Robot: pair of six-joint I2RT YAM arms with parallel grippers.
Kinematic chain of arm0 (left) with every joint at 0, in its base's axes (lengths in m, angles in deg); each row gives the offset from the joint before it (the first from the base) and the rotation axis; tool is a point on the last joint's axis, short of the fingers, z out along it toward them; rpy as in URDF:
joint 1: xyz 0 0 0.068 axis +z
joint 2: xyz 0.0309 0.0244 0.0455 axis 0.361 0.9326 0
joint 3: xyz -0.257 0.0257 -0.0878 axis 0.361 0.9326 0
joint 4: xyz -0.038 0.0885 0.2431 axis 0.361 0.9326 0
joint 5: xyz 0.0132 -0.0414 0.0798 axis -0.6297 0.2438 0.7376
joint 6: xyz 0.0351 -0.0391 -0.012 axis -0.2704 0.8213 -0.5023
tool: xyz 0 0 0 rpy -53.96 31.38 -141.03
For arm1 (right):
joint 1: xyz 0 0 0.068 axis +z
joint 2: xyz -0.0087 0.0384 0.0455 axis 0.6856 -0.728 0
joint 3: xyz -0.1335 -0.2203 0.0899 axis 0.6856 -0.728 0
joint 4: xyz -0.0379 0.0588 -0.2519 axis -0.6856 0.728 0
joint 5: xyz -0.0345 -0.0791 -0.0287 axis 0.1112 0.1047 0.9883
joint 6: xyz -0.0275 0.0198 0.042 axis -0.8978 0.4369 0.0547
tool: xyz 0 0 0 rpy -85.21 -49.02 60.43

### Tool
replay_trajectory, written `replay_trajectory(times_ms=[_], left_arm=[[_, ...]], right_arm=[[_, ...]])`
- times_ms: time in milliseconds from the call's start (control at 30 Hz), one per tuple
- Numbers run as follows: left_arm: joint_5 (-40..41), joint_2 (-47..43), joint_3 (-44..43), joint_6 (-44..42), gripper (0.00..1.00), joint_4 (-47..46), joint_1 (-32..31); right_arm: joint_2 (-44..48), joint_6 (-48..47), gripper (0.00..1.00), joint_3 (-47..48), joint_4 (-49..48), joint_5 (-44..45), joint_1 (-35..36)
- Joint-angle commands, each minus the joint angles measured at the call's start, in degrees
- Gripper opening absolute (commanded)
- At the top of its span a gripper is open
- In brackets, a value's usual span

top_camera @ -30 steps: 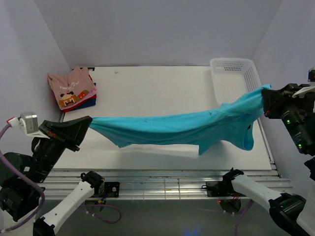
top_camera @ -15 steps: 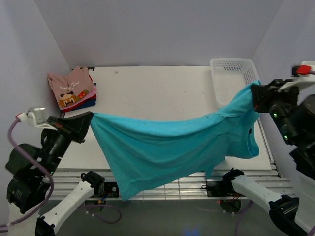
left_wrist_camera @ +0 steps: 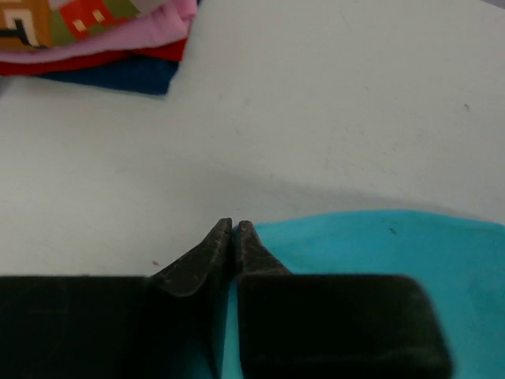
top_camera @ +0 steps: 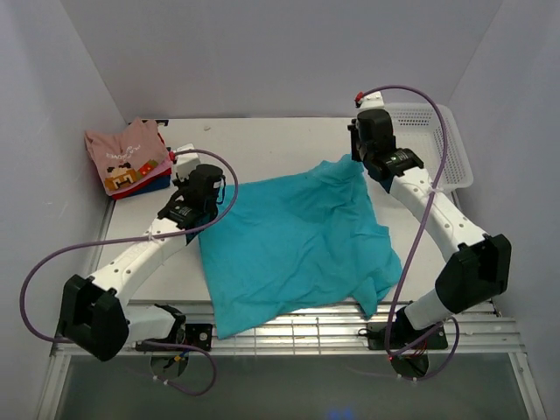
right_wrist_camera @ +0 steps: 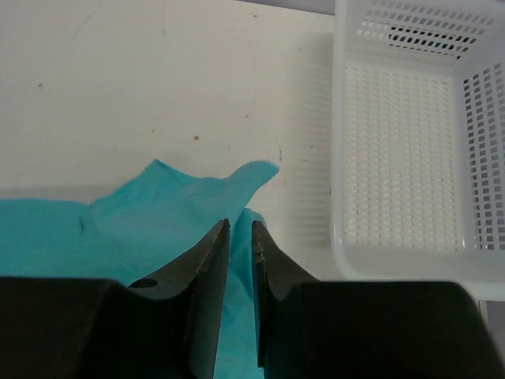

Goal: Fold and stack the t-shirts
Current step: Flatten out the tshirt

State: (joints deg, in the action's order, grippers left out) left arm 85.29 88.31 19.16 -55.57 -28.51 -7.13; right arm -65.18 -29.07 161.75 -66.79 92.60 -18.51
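The teal t-shirt (top_camera: 289, 245) is spread and wrinkled over the white table, its far edge still held up in the air, its near hem hanging over the front edge. My left gripper (top_camera: 197, 203) is shut on its far left corner, raised above the table; in the left wrist view the jaws (left_wrist_camera: 234, 225) meet with teal cloth (left_wrist_camera: 379, 245) between them. My right gripper (top_camera: 360, 160) is at the far right corner; its jaws (right_wrist_camera: 240, 225) stand a narrow gap apart with teal cloth (right_wrist_camera: 158, 213) in it. The folded stack (top_camera: 127, 157), pink pixel-graphic shirt over red and dark blue, sits at the far left and shows in the left wrist view (left_wrist_camera: 95, 47).
The white mesh basket (top_camera: 411, 109) stands at the far right, just right of my right gripper, and shows in the right wrist view (right_wrist_camera: 481, 118). White walls close in the table on three sides. A slatted strip runs along the table's front edge (top_camera: 455, 308).
Both arms came down and inward from the raised, stretched hold. The teal shirt went from hanging in the air to being laid down over the table, its far edge still raised.
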Motion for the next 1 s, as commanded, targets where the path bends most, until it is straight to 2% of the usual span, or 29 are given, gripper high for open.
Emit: replay_trajectory(times_ms=[0, 33, 67, 100, 133, 200, 333, 433, 500, 533, 567, 600, 633, 700, 767, 800, 833, 900, 967], left_arm=[[11.6, 2.1, -0.6, -1.4, 0.28, -13.7, 1.4], [11.8, 3.3, -0.6, -2.3, 0.44, -15.0, 1.6], [12.0, 4.7, -0.6, -3.5, 0.58, -16.5, 1.7], [12.1, 4.9, -0.6, -3.6, 0.76, -17.1, 1.7], [11.5, 4.9, -0.6, -3.9, 0.90, -17.3, 1.8], [10.3, 4.2, -0.6, -4.1, 0.91, -17.3, 1.6], [7.6, 0.6, 0.6, -3.5, 0.91, -17.2, 0.6], [3.8, -2.5, 1.6, -0.9, 0.85, -17.1, -1.5], [-6.1, -4.2, 2.9, 2.2, 0.69, -17.6, -2.2], [-9.6, -4.3, 3.4, 3.1, 0.58, -18.1, -2.4], [-16.7, -4.1, 4.8, 3.4, 0.46, -20.5, -2.6], [-19.8, -2.8, 5.4, 3.3, 0.09, -23.5, -3.2], [-21.7, -1.5, 5.9, 3.2, 0.00, -25.5, -3.6], [-26.6, 2.4, 4.6, 2.3, 0.00, -28.9, -4.7], [-30.9, 9.9, 2.0, -0.9, 0.00, -31.6, -5.2], [-36.6, 12.5, 0.1, -2.3, 0.00, -33.7, -5.5], [-39.1, 14.9, -0.9, -3.2, 0.00, -35.6, -5.5], [-45.6, 21.5, -5.4, -4.4, 0.00, -37.8, -5.5], [-48.0, 25.7, -7.1, -3.7, 0.00, -38.5, -5.5]], right_arm=[[-1.1, -3.2, 0.25, 3.8, -13.7, 6.0, -1.0], [-2.0, -3.3, 0.39, 3.6, -13.8, 6.5, -1.0], [-2.7, -3.4, 0.46, 3.2, -13.3, 6.8, -1.1], [-3.1, -3.3, 0.53, 2.4, -13.4, 7.3, -1.1], [-3.2, -3.4, 0.64, 0.8, -13.6, 7.5, -1.2], [-3.7, -5.0, 0.68, -0.5, -13.6, 7.3, -1.5], [-2.6, -4.1, 0.68, -4.1, -14.3, 4.9, -1.4], [-1.7, -2.6, 0.67, -7.1, -15.8, 2.3, -1.4], [-3.1, -2.0, 0.64, -7.4, -15.0, 1.3, -1.3], [-3.8, -1.1, 0.56, -7.2, -13.7, 1.2, -1.4], [-4.8, -0.5, 0.47, -7.2, -13.1, 0.9, -1.4], [-5.3, -0.1, 0.14, -7.4, -12.9, 0.4, -1.4], [-5.8, 0.5, 0.08, -7.7, -11.8, 0.4, -1.4], [-6.2, 2.6, 0.08, -8.7, -11.0, -2.2, -1.4], [-5.9, 4.7, 0.08, -9.4, -8.7, -3.6, -1.0], [-5.5, 5.1, 0.08, -10.1, -8.5, -4.1, -0.9], [-5.3, 5.5, 0.08, -12.0, -8.6, -4.3, -0.7], [-4.4, 5.6, 0.08, -14.0, -11.4, -5.7, -0.6], [-5.9, 4.6, 0.08, -14.4, -13.5, -7.2, -0.7]])
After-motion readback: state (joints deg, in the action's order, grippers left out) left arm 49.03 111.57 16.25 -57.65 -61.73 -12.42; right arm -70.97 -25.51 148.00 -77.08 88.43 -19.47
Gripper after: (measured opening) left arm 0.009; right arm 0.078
